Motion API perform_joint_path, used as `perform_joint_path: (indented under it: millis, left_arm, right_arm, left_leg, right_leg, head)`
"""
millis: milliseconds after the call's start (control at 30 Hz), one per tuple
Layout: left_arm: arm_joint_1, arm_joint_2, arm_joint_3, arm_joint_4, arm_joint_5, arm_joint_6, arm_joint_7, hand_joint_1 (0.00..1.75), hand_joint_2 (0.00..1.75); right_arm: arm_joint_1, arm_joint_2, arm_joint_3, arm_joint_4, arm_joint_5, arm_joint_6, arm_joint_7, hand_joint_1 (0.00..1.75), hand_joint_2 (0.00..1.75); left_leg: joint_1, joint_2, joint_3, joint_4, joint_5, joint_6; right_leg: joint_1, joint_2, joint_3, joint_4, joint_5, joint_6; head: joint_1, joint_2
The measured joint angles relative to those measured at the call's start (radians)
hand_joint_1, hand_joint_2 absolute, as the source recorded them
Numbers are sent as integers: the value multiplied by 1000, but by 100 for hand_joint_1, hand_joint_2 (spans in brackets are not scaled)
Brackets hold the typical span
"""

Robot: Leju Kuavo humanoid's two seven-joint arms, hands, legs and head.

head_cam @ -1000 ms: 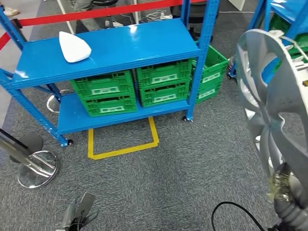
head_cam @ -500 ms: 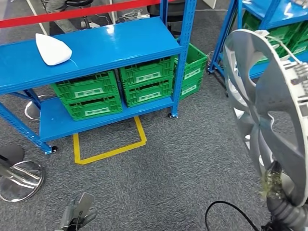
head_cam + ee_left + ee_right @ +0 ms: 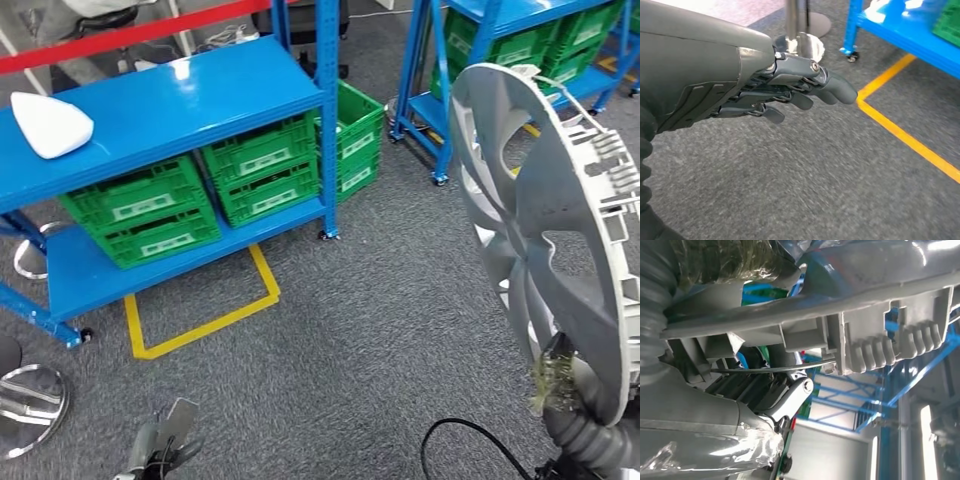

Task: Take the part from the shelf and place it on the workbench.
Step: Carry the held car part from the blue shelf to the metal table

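Note:
A large silver wheel cover stands upright at the right of the head view, its ribbed back rim toward me. My right hand grips it at its lower edge, mostly hidden behind the cover. In the right wrist view the cover's toothed rim crosses just over my right hand. My left hand hangs low over the carpet, and in the left wrist view the left hand holds nothing, its fingers stretched out.
A blue shelf at the upper left carries a white moulded part on top and green crates below. A second blue rack with green crates stands at the back right. Yellow floor tape, a chrome post base and a black cable lie on the grey carpet.
The whole picture has slid left, so the camera has turned right; the second rack has come further into view. The wheel cover stays in my right hand, and the left hand hangs as before.

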Motion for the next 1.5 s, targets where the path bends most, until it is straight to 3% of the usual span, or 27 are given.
perform_joint_path:
  millis: [67,100,133,167,233,267,300,367,433,500,567,600,633,667,700,767,833,933,1000,1067,1100,1167,1233,1300,1367,1433,1500]
  left_arm:
    - [4,2,0,0,0,-1,0,0,175]
    - [7,4,0,1,1,-1,0,0,175]
    - [9,4,0,1,2,-1,0,0,175]
    - [10,5,0,1,3,-1,0,0,175]
    - [10,7,0,1,3,-1,0,0,175]
    - [9,8,0,1,3,-1,0,0,175]
    - [9,9,0,1,3,-1,0,0,175]
    - [9,10,0,2,3,-2,-1,0,175]
    - [8,7,0,2,1,-3,-1,0,175]
    - [8,5,0,2,-2,-4,-1,0,175]
    - [10,6,0,2,-3,-4,-1,0,175]
    - [10,7,0,2,-3,-5,-1,0,175]
    - [10,7,0,2,-3,-6,-1,0,175]
    - [10,7,0,2,-3,-6,-1,0,175]
    - [9,7,0,2,-3,-7,-1,0,175]
    - [7,6,0,2,-3,-7,-1,0,175]
    - [6,6,0,2,-3,-7,-1,0,175]
    - [4,6,0,2,-3,-7,-2,0,175]
    - [1,7,0,2,-4,-7,-2,0,175]
    - [1,8,0,2,-5,-7,-2,0,175]
    - [3,8,-1,3,-6,-7,-2,0,175]
    - [7,8,-1,3,-6,-7,-2,0,175]
    - [8,8,-1,3,-6,-7,-2,0,175]
    - [7,9,-1,3,-6,-7,-1,0,175]
    - [5,10,-1,3,-6,-7,1,0,175]
    - [3,8,-1,3,-4,-7,2,0,175]
    - [1,6,-1,3,-3,-6,2,0,175]
  right_arm:
    - [-1,0,4,0,2,0,1,175,175]
    - [0,0,5,1,3,0,2,175,175]
    - [0,0,7,2,3,0,3,175,175]
    - [1,0,8,3,4,0,4,175,175]
    - [1,0,9,4,4,0,6,175,175]
    - [1,0,10,5,4,0,6,175,175]
    - [0,0,11,5,4,0,7,175,175]
    - [-1,0,14,5,4,0,8,175,175]
    - [3,0,16,5,6,0,9,175,175]
    - [7,0,17,4,10,0,10,175,175]
    - [9,0,17,3,13,0,10,175,175]
    - [10,0,17,3,13,0,11,175,175]
    - [12,-1,17,3,13,0,12,175,175]
    - [14,-1,17,3,13,0,12,175,175]
    - [15,-1,17,4,13,0,13,175,175]
    - [15,-2,17,3,13,0,13,175,175]
    - [14,-2,17,3,13,0,13,175,175]
    - [13,-2,18,3,12,0,13,175,175]
    - [12,-3,18,3,12,0,14,175,175]
    - [9,-3,17,3,13,0,15,175,175]
    - [9,-3,17,3,13,0,16,175,175]
    - [12,-3,17,3,14,0,17,175,175]
    - [15,-3,16,3,13,0,17,175,175]
    - [15,-3,15,2,11,0,16,175,175]
    - [12,-4,15,2,8,0,15,175,175]
    - [10,-4,15,2,4,0,15,175,175]
    - [10,-5,15,2,2,0,15,175,175]
  left_leg:
    - [4,-36,-54,129,-72,-6]
    - [5,-43,-82,192,-97,-7]
    - [5,-45,-97,228,-103,-7]
    - [5,-47,-96,226,-88,-6]
    - [5,-63,-46,118,-14,1]
    - [6,-87,-15,50,18,7]
    - [8,-109,9,-6,37,12]
    - [8,-134,23,-49,40,19]
    - [9,-116,24,-59,43,24]
    - [13,-92,26,-69,50,33]
    - [12,-66,26,-71,51,38]
    - [11,-52,26,-70,51,39]
    - [10,-39,26,-70,50,39]
    - [10,-27,26,-70,49,38]
    - [10,-15,27,-70,48,36]
    - [8,4,32,-68,43,30]
    - [3,19,35,-65,38,21]
    - [1,37,36,-62,34,8]
    - [4,10,26,-34,7,-2]
    - [6,-32,-19,71,-55,-7]
    - [6,-41,-51,141,-85,-7]
    - [6,-46,-92,222,-99,-5]
    - [6,-53,-70,163,-40,3]
    - [7,-94,-18,40,28,15]
    - [8,-127,13,-33,44,22]
    - [8,-118,17,-50,40,26]
    - [11,-96,20,-61,48,32]
  right_leg:
    - [-1,20,-5,0,4,-6]
    - [-1,32,-6,0,4,-7]
    - [0,44,-8,1,5,-8]
    - [0,57,-8,1,6,-7]
    - [0,81,-8,3,8,-4]
    - [1,92,-9,5,9,-2]
    - [0,103,-13,7,11,2]
    - [-3,121,-25,9,17,14]
    - [-6,129,-37,8,22,27]
    - [-3,90,-62,49,-5,36]
    - [-3,40,-119,171,-69,43]
    - [-4,29,-150,239,-97,47]
    - [-5,24,-171,285,-111,50]
    - [-5,22,-172,293,-106,52]
    - [-5,17,-151,259,-83,52]
    - [-2,-12,-66,114,-27,47]
    - [4,-37,-9,18,-5,33]
    - [7,-18,-7,8,-4,12]
    - [3,-1,-9,5,1,2]
    - [1,17,-9,3,3,-6]
    - [1,27,-9,3,3,-8]
    - [4,52,-10,4,4,-9]
    - [6,78,-9,6,4,-9]
    - [6,101,-10,9,5,-7]
    - [4,120,-18,12,10,2]
    - [1,139,-30,10,17,16]
    - [2,120,-47,27,5,26]
  head:
    - [-4,0]
    - [-4,0]
    - [-4,0]
    - [-4,0]
    - [-4,0]
    - [-4,0]
    - [-4,0]
    - [-4,0]
    - [-5,0]
    - [2,0]
    - [9,0]
    - [9,0]
    - [9,0]
    - [10,0]
    - [9,0]
    - [10,0]
    - [9,0]
    - [7,0]
    - [5,0]
    - [3,0]
    - [2,0]
    - [3,0]
    - [3,0]
    - [3,0]
    - [3,0]
    - [2,0]
    - [5,0]
